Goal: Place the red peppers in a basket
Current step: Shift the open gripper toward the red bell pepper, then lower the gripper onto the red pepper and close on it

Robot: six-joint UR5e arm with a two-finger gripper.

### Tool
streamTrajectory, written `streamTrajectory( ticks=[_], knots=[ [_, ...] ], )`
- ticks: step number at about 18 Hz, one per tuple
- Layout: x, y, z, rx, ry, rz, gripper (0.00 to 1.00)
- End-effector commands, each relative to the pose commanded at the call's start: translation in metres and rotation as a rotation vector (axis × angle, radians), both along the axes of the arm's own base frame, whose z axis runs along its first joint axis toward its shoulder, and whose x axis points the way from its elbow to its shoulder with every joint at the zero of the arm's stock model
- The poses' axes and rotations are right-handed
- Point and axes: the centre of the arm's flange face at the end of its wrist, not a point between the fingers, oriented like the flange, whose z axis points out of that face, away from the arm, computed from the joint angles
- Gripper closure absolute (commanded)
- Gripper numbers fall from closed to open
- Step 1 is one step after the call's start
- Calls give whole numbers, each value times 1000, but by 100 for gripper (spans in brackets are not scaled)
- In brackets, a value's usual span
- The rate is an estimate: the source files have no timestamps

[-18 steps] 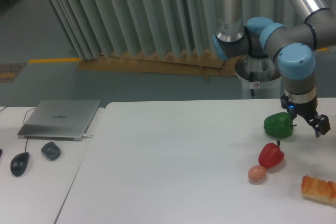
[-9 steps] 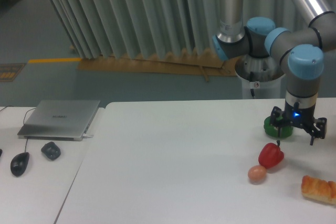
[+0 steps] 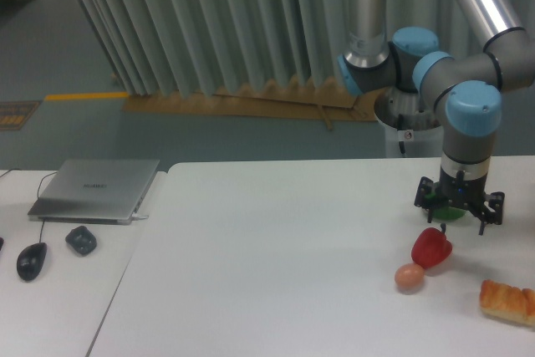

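Here, glossy, rounded red pepper [image 3: 431, 247] touches smooth egg [image 3: 409, 276].

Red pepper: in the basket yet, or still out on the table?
Out. The red pepper lies on the white table beside the egg, with the gripper above it. No basket is in view.
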Motion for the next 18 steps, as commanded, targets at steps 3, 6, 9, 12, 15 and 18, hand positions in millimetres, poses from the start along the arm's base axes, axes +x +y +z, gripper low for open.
streamTrajectory(
  ticks=[3, 6, 9, 12, 15, 18],
  knots=[
    [15, 17, -3, 15, 20, 0, 0],
    [24, 25, -15, -11, 26, -22, 0],
    [25, 23, -14, -9, 27, -31, 0],
    [26, 22, -19, -16, 21, -66, 0],
    [24, 18, -20, -16, 17, -157, 0],
    [17, 15, -23, -24, 18, -216, 0]
  ],
)
